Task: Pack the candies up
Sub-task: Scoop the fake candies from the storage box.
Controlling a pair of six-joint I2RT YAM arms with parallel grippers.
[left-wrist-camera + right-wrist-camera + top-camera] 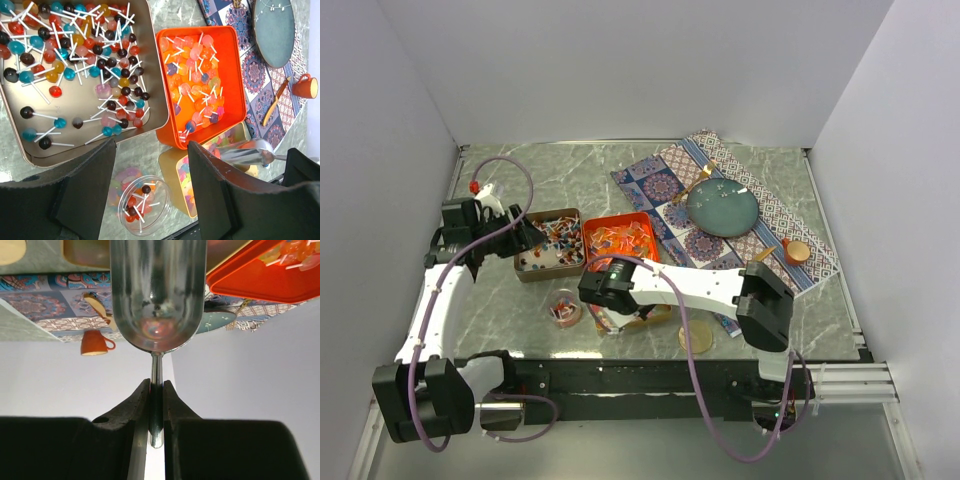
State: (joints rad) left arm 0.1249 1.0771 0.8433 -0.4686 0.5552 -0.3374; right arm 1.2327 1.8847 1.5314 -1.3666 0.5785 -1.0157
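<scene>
We see the candies (55,91) in four places on the worktop (570,170). Most of them are lollipops with white sticks. Many lie in dark, red, blue and yellow colours in a tan metal tin (156,75). Just to the right of it stands an orange tin (210,137) with paler pink, orange and purple ones. A small clear round cup (150,230) near the front holds a few red and dark lollipops. Beside this cup stands a gold tin (170,160) with small jellies (186,177) in pink, yellow and green.

The left tool (150,150) hangs above the worktop, at the side of the tan tin. Its two black fingers (82,192) stand wide apart and there is nothing between them. In its wrist view the clear cup shows in the gap below.

The right tool (156,390) is closed tightly on the thin handle of a metal scoop (157,295). The bowl of the scoop is over the gold tin, just in front of the orange tin. We cannot tell if there are candies in the scoop.

A round gold lid (696,338) lies flat on the worktop near the right arm. Further back on the right is a patterned cloth (665,185), and on it are a teal plate (721,208) and a small orange cup (796,251).
</scene>
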